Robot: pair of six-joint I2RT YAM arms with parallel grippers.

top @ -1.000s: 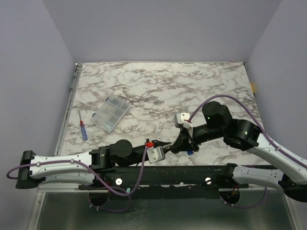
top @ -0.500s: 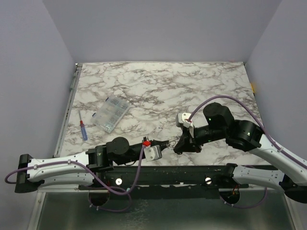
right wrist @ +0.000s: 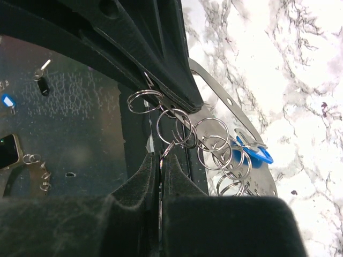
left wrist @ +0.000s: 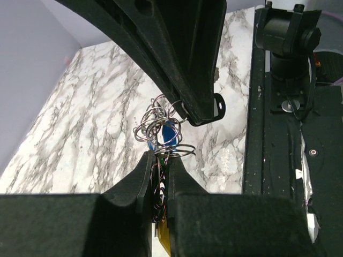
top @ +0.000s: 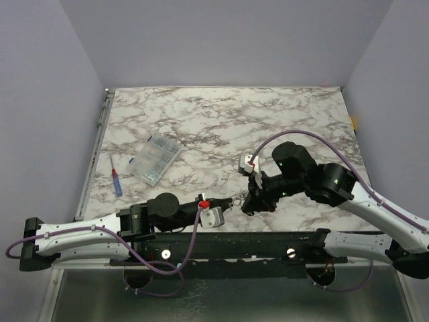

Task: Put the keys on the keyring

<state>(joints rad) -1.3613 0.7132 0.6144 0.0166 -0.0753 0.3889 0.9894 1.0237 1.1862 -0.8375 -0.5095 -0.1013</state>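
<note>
My two grippers meet high over the table's front edge. The keyring (left wrist: 159, 122) shows as a tangle of thin silvery wire rings. My left gripper (left wrist: 159, 156) is shut on its lower rings, with a yellow key head (left wrist: 163, 238) wedged between the fingers and a blue key (left wrist: 169, 134) hanging among the rings. In the right wrist view the keyring (right wrist: 211, 143) spreads as a chain of loops with the blue key (right wrist: 252, 156) at its far end. My right gripper (right wrist: 159, 158) is shut on one ring. From above, the keyring (top: 236, 199) bridges the left gripper (top: 226, 202) and the right gripper (top: 249, 201).
A clear compartment box (top: 155, 160) lies at the left of the marble table (top: 214, 121), with a red-and-blue screwdriver (top: 116, 182) beside it near the left edge. The black mounting rail (top: 268, 241) runs just below the grippers.
The left jaws have closed onto the rings. The left arm drew back slightly to the left, and the right gripper turned a little with the keyring.
</note>
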